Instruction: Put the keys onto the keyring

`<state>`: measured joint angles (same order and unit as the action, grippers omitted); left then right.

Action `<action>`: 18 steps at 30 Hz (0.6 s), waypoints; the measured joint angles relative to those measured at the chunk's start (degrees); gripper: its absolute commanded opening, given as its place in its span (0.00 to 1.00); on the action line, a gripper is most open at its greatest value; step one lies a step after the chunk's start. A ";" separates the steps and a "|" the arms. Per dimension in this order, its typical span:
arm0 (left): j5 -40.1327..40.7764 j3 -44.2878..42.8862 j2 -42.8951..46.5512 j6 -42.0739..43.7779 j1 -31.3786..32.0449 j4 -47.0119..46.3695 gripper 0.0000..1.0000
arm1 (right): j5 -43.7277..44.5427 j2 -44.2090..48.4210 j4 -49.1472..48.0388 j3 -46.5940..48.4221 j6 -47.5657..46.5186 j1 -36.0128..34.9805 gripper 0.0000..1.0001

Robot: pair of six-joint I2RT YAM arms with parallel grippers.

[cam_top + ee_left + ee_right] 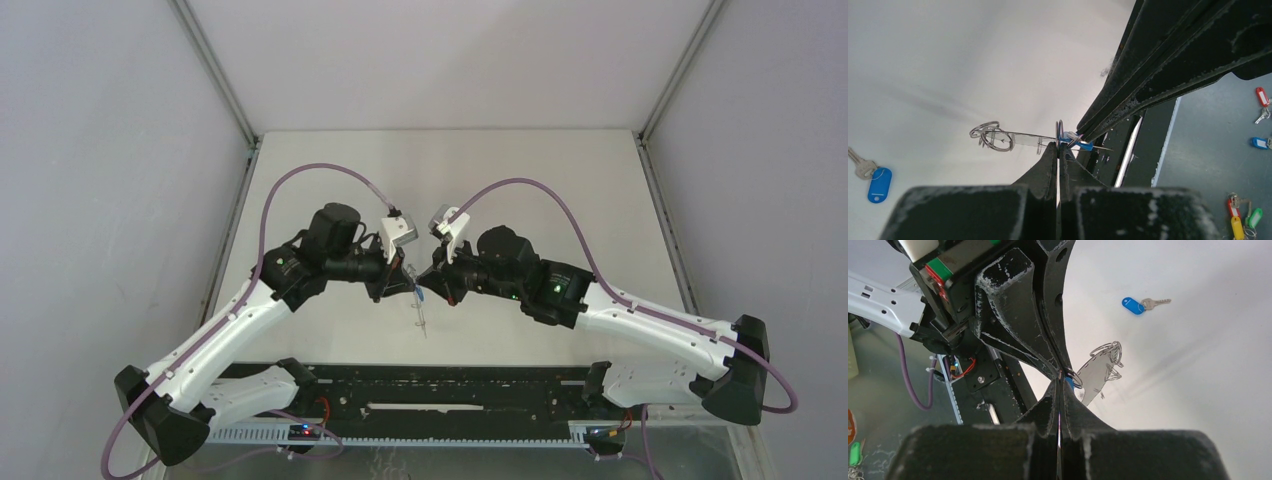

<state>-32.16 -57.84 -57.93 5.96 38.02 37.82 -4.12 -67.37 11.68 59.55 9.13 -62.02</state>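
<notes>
Key at keyring; second key on table

Held key mostly hidden (only blue bit vis.); keyring loops too small in top view.

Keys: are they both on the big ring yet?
None clearly on yet. The left gripper pinches the ring; the right gripper pinches one blue-tagged key against it. Whether it is threaded, I cannot tell. The other key lies on the table, waiting.
</notes>
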 measured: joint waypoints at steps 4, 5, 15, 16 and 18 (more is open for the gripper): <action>0.00 0.00 0.00 0.02 0.00 0.00 0.00 | 0.02 0.00 -0.28 0.00 0.11 0.00 0.00; 0.00 0.00 0.02 0.02 0.00 -0.02 0.00 | 0.00 0.00 -0.39 0.00 0.15 0.00 0.00; 0.02 0.00 0.63 0.07 0.00 -0.04 0.00 | 0.66 -0.02 -0.35 0.00 0.48 0.00 0.00; 0.02 0.00 0.63 0.04 0.00 -0.02 0.00 | 0.72 -0.02 -0.35 0.00 0.57 0.02 0.00; 0.02 0.00 0.63 0.04 0.00 -0.04 0.00 | 0.90 -0.02 -0.31 0.00 0.79 0.07 0.00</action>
<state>-32.14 -57.84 -57.30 6.00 38.02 37.78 -3.22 -67.40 11.38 59.55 9.91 -61.95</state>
